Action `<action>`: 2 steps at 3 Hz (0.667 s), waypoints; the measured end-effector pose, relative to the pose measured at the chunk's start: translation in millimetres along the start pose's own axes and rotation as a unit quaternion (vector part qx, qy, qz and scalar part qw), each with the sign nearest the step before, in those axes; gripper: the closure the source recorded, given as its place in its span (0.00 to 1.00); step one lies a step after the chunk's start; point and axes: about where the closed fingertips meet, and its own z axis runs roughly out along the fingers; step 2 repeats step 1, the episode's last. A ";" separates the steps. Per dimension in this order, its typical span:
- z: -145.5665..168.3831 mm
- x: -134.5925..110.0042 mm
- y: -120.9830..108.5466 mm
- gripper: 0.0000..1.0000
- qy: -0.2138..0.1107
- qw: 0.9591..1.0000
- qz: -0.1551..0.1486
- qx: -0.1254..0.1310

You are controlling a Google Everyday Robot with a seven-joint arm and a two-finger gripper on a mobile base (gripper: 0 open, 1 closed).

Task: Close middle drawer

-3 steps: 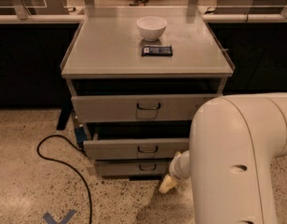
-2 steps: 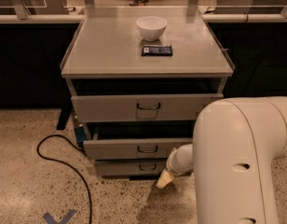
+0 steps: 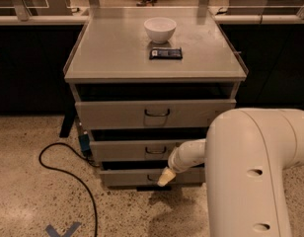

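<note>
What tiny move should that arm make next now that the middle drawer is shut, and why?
Probably back the gripper away a little: it sits low, in front of the bottom drawer, while the middle drawer just above is already pushed in.

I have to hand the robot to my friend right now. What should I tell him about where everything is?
The gripper is low in front of the cabinet, with its tip by the lowest drawer, just under the middle drawer.
The middle drawer is pushed in, with a dark gap above its front.
Done: the arm has reached the cabinet, and the drawer is now closed.
Left: probably just move the gripper away from the closed drawer.
</note>
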 end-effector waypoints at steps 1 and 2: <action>0.2 -3.1 -1.4 0.00 -0.004 1.000 -0.001 0.002; 0.2 -3.1 -1.4 0.00 -0.004 1.000 -0.001 0.002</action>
